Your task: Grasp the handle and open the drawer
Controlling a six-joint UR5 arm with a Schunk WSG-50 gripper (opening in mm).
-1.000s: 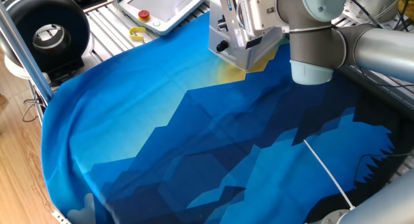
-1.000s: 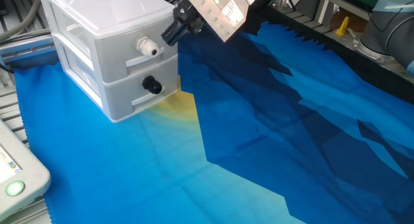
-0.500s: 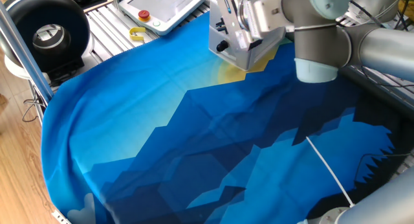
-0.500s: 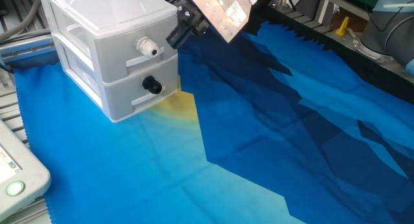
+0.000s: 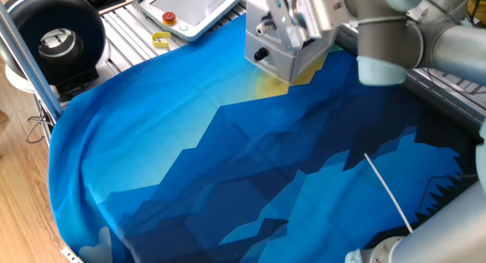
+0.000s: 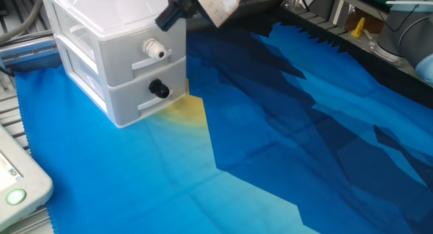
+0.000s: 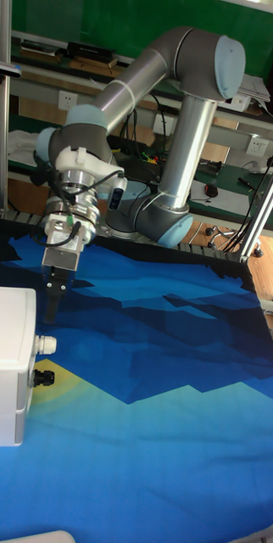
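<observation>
The drawer (image 6: 111, 55) is a pale grey-white box at the cloth's back corner, with two drawer fronts stacked. The upper front carries a white knob (image 6: 156, 51). The lower front carries the handle (image 6: 160, 90), a small black knob, which shows again as the handle (image 7: 41, 376) and the handle (image 5: 260, 55). My gripper (image 7: 52, 304) hangs tips down above the unit's top front corner, well above the handle and touching nothing. Its dark fingers (image 6: 168, 15) are pressed together with nothing held.
A blue cloth (image 6: 284, 139) covers the table. The white pendant (image 5: 194, 8) with a red button (image 5: 168, 18) lies left of the drawer unit, a yellow piece (image 5: 161, 40) beside it. A black round device (image 5: 57, 39) stands off the table's far corner. The arm's elbow (image 5: 387, 46) looms right of the unit.
The gripper has turned a little, staying about where it was. The arm's elbow has swung right. The drawers have not moved.
</observation>
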